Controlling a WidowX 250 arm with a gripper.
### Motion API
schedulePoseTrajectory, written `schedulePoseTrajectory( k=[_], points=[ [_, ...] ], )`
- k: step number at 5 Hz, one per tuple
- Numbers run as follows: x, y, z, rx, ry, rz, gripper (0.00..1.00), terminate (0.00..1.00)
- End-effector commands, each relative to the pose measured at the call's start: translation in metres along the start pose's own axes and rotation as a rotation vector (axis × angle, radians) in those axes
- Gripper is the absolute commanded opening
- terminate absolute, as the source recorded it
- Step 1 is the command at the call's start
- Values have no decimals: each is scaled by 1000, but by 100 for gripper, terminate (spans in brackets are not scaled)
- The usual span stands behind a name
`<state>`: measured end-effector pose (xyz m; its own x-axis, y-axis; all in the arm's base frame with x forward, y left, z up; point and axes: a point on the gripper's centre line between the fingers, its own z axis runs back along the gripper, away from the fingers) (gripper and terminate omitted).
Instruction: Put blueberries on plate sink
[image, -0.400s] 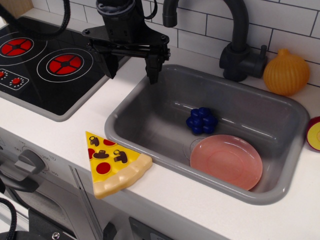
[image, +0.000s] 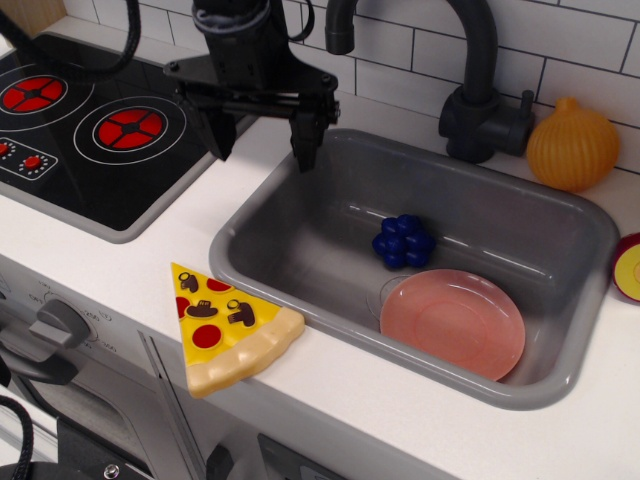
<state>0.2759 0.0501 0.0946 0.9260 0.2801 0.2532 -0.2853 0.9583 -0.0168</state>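
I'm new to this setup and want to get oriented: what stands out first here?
The open black gripper hangs over the sink's back left corner. Inside the sink, the blueberries sit just behind the pink plate. A pizza slice lies on the counter in front.

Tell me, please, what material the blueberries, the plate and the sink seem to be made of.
Blueberries: likely moulded plastic; glossy highlights on the bumps.
Plate: probably plastic; smooth, uniform salmon pink with a soft sheen.
Sink: apparently grey plastic; semi-matte, rounded moulded corners, faint reflections.
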Motion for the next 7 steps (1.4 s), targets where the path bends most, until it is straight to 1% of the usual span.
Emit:
schedulePoseTrajectory(
  k=[1, 2, 3, 4, 5, 7],
  points=[
    [-9, -52, -19, -21, -48, -81, 100, 0],
    [-16, -78, -36, -49, -94, -155, 100, 0],
    [-7, -95, -50, -61, -147, -132, 100, 0],
    [3, -100, -56, -52, -186, -99, 100, 0],
    [12, -103, -64, -39, -198, -80, 100, 0],
    [23, -95, -76, -14, -209, -40, 100, 0]
  ],
)
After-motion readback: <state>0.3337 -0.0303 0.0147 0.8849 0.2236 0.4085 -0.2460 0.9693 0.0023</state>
